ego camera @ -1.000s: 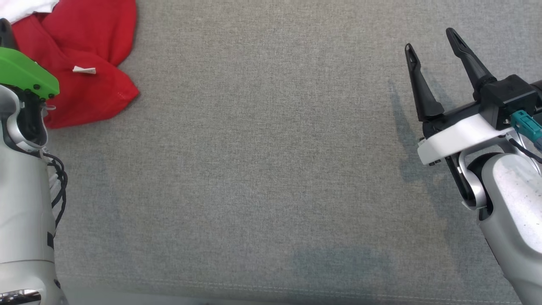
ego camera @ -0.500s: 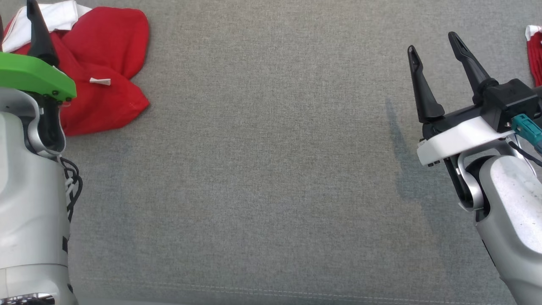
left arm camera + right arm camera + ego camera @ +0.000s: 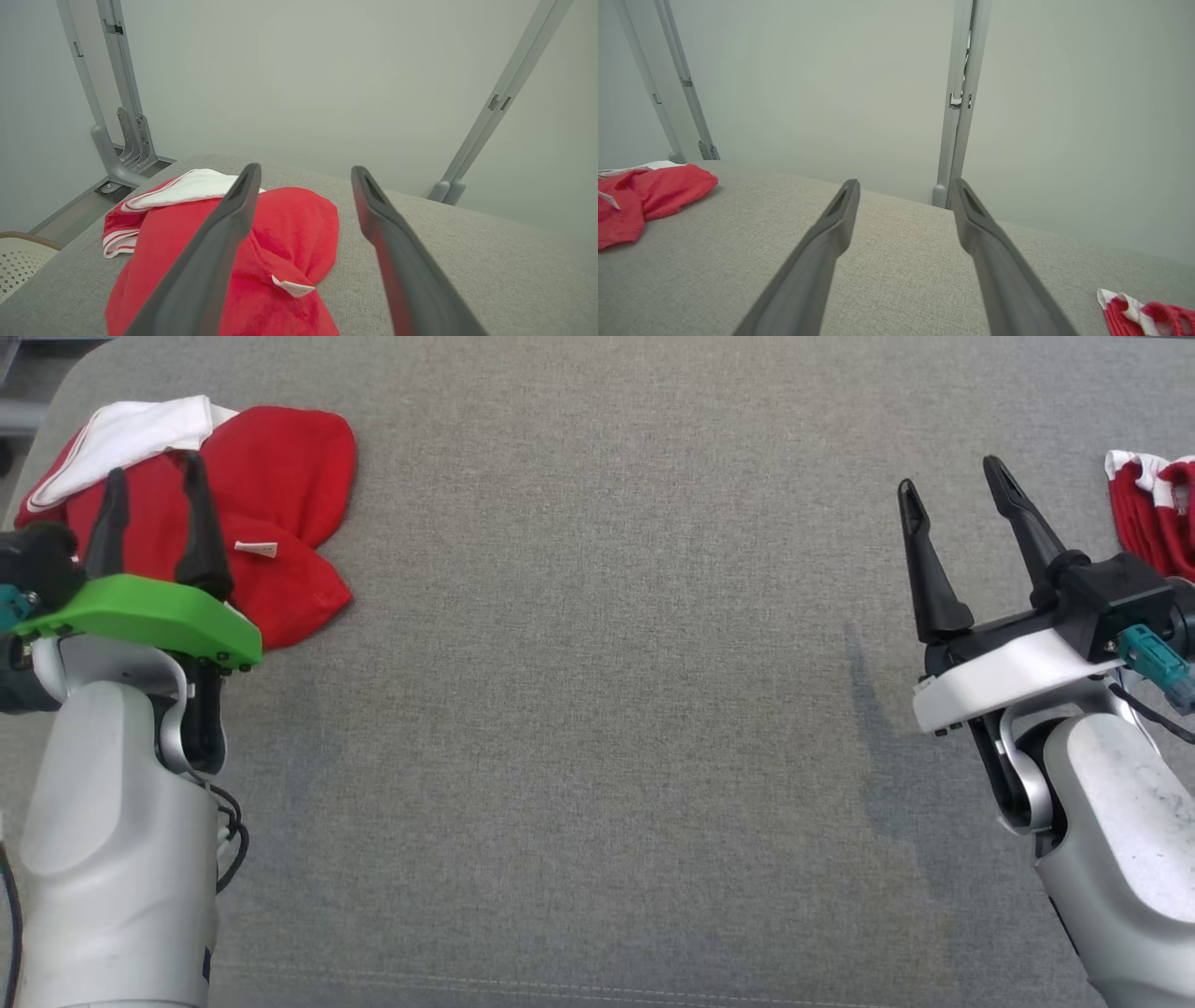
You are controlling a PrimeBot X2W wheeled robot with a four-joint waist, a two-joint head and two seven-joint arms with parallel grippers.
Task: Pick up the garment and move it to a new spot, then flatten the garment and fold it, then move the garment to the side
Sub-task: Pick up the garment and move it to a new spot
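Over the last second the head camera has shifted, so the whole scene sits lower in its view. The left gripper (image 3: 155,469) has also drawn back toward the robot, and both its fingers now show.

Head view: the garment (image 3: 280,467) lies bunched at the far left corner of the grey surface (image 3: 597,709). Its longer span runs across the view. The white-trimmed end points left toward the corner, and two rounded red lobes point right. A small white label (image 3: 255,549) lies on the nearer lobe. The left gripper's fingers stand apart over the garment's left half and hold nothing. The right gripper (image 3: 948,476) is well apart at the right, its fingers spread and empty. A second garment (image 3: 1153,513), red and white, lies just beyond it at the right edge.

Left wrist view: the left gripper (image 3: 306,169) is wide open with nothing between its fingers. The garment (image 3: 289,224) lies below and ahead of them. Its white part (image 3: 191,186) is at the far left, and the label (image 3: 292,285) is nearer, between the fingers. A basket (image 3: 18,252) shows at the lower left, off the surface.

Right wrist view: the right gripper (image 3: 905,183) is equally wide open and empty above bare surface. The garment (image 3: 668,186) is far off to the left, and the second garment (image 3: 1143,317) is at the lower right corner.
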